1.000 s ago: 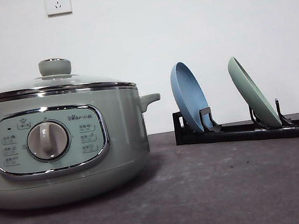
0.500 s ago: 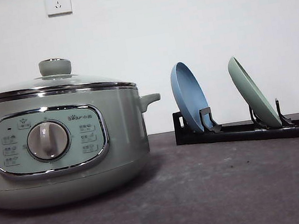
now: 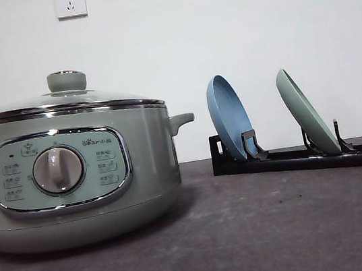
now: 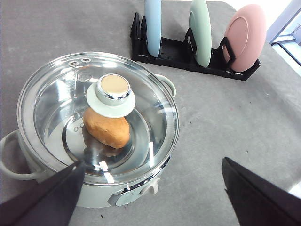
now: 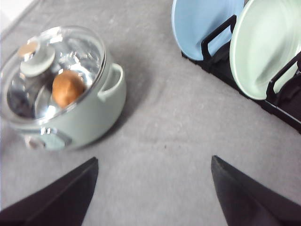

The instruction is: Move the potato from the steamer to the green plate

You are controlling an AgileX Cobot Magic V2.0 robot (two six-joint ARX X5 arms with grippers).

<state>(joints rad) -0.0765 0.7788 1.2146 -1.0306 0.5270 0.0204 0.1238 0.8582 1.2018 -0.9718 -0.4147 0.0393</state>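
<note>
Potato (image 4: 107,130) lies on the floor of the steamer (image 4: 94,141), seen through the glass lid (image 4: 141,94) in the left wrist view, just under the lid's green knob (image 4: 113,92). It looks firm, lumpy and smooth-skinned, probably fairly light but apt to roll or slip; a hold across its narrow middle seems safest. The lid is shut over it and stands in the way, so it likely has to come off by the knob first. The left pincer (image 4: 150,188) hangs above the steamer's near side with its fingers spread wide, holding nothing.

From the right wrist view, the potato (image 5: 67,87) shows again inside the steamer (image 5: 89,108). Beyond the steamer the green plate (image 5: 263,47) stands on edge in a black rack (image 5: 282,106) beside a blue plate (image 5: 202,23); it probably must be lifted out and laid flat. The right pincer (image 5: 153,188) is wide open and empty over bare bench (image 5: 160,136).

In the front view, the steamer (image 3: 71,172) sits lidded, with the green plate (image 3: 305,111) in the rack well to its side, past the blue plate.
</note>
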